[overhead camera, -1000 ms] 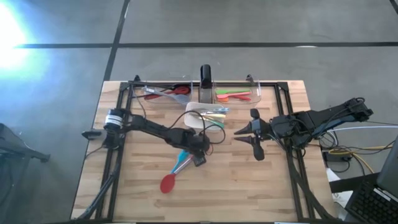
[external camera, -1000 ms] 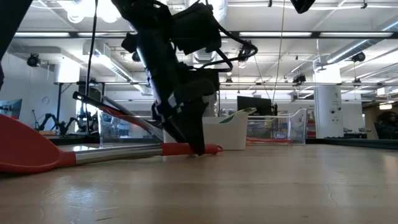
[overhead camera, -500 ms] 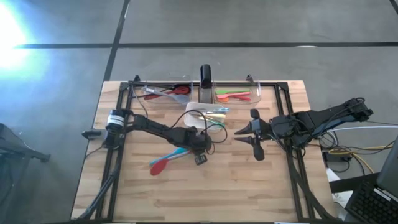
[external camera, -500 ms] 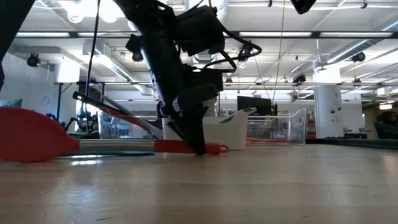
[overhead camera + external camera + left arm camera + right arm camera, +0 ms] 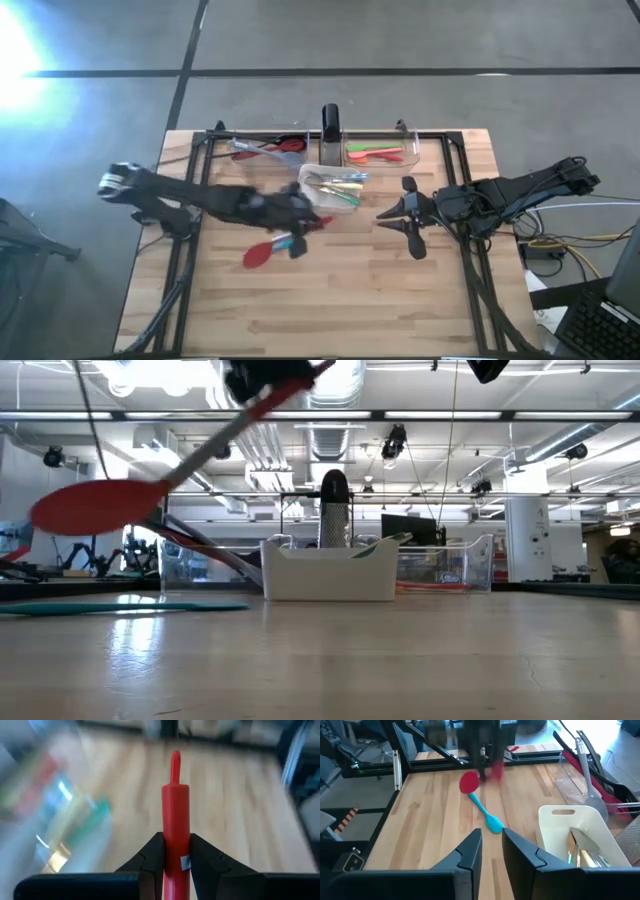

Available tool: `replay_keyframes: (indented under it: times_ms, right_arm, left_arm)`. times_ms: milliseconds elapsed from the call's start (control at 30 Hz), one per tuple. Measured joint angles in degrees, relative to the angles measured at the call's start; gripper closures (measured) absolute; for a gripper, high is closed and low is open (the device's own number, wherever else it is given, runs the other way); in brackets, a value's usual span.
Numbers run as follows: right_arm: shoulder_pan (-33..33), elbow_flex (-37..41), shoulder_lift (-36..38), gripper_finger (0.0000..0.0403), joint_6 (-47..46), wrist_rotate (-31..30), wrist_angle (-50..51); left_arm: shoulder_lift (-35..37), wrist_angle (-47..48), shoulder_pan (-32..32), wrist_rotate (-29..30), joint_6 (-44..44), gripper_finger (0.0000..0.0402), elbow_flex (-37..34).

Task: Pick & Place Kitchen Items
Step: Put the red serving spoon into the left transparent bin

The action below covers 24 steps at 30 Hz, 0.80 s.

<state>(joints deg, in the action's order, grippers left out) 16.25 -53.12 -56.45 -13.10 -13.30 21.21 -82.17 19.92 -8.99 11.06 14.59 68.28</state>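
My left gripper (image 5: 305, 228) is raised above the table's middle and shut on a red spoon (image 5: 262, 253). In the low view the red spoon (image 5: 95, 507) slants down from the gripper, its head low and toward the table's left. A blue spoon (image 5: 290, 243) lies flat on the wood below it and also shows as the blue spoon (image 5: 485, 812) in the right wrist view. My right gripper (image 5: 408, 215) hovers at the right, open, with nothing between its fingers (image 5: 470, 851). My left gripper pinches the red spoon's handle (image 5: 176, 827) between its two fingers, near the handle's free end (image 5: 175, 762), which sticks out past the fingers. The handle runs across the fingers. The spoon is lifted clear and tilted, its head (image 5: 95, 507) hanging lowest.
A white dish (image 5: 310, 176) with small cutlery stands just beyond the left gripper. Two clear bins (image 5: 262, 152) (image 5: 385, 153) with utensils line the far edge, a black upright post (image 5: 330, 122) between them. Bare wood lies toward the near edge.
My left gripper has risen quickly, carrying the red spoon. The spoon first swung on the table, its head going left, then came up clear and now hangs tilted. The blue spoon has stayed on the table.
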Motion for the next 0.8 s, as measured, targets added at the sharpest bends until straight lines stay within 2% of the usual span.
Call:
replay_keyframes:
  times_ms: [133, 233, 367, 533, 633, 800]
  right_arm:
    - [0.02, 0.00, 0.00, 0.0325, -0.01, 0.00, -0.02]
    - [0.00, 0.00, 0.00, 0.0322, 0.16, -0.02, -0.04]
    - [0.00, 0.00, 0.00, 0.0322, 0.55, -0.17, -0.55]
    - [0.00, 0.00, 0.00, 0.0332, 1.09, -0.20, -0.96]
    - [0.00, 0.16, 0.00, 0.0337, 1.79, -0.22, -2.67]
    - [0.00, 0.92, -0.80, 0.0339, 5.89, -0.27, -8.28]
  left_arm:
    - [9.56, -3.36, -1.43, 10.83, -4.57, 0.0330, -4.05]
    - [16.03, -10.47, -2.31, 16.92, -9.07, 0.0330, -8.74]
    - [23.36, -25.40, -1.84, 17.82, -15.89, 0.0330, -16.60]
    - [28.66, -47.49, -0.62, 17.77, -25.76, 0.0330, -27.13]
    - [30.16, -61.95, 0.77, 16.55, -29.66, 0.0330, -32.62]
    - [30.18, -79.79, 4.30, 16.47, -33.21, 0.0330, -40.13]
